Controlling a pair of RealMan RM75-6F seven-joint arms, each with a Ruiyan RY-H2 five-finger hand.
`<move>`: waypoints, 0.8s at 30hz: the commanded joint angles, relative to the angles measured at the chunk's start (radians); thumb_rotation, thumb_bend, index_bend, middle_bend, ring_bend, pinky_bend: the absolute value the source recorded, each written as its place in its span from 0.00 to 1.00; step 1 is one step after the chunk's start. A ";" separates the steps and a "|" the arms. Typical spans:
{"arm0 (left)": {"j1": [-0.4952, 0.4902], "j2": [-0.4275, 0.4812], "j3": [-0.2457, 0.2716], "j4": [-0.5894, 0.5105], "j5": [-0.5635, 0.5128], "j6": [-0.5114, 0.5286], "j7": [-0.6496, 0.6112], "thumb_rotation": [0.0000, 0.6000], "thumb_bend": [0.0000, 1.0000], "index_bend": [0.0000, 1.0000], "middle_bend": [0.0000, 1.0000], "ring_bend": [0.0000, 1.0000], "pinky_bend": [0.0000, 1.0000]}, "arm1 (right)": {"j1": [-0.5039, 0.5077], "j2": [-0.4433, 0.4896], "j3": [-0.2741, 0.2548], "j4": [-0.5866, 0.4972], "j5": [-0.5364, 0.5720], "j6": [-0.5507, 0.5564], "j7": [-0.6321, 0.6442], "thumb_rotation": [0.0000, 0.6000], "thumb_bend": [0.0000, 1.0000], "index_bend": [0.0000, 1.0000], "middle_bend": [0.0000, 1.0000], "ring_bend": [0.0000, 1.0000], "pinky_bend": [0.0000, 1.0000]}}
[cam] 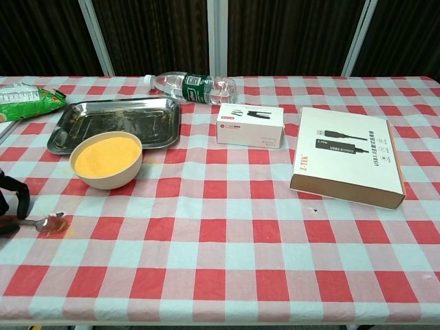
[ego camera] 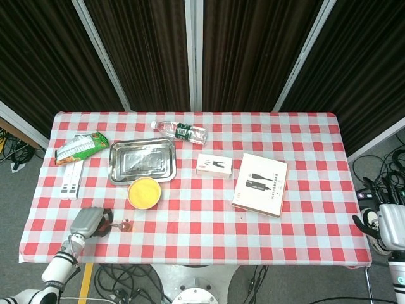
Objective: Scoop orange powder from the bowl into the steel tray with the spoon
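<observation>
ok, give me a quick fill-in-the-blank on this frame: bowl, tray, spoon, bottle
1. The bowl holds ____ powder.
2. The steel tray sits directly ____ the bowl, toward the curtains.
3. The spoon lies on the tablecloth beside the robot's ____ hand.
4. The water bottle is lying on its ____.

Missing words: orange; behind; left; side
</observation>
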 commanded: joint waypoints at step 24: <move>-0.218 -0.001 -0.187 -0.014 -0.183 -0.016 0.272 1.00 0.44 0.64 1.00 0.97 1.00 | -0.009 0.016 0.003 0.008 -0.003 0.017 0.016 1.00 0.15 0.09 0.22 0.03 0.11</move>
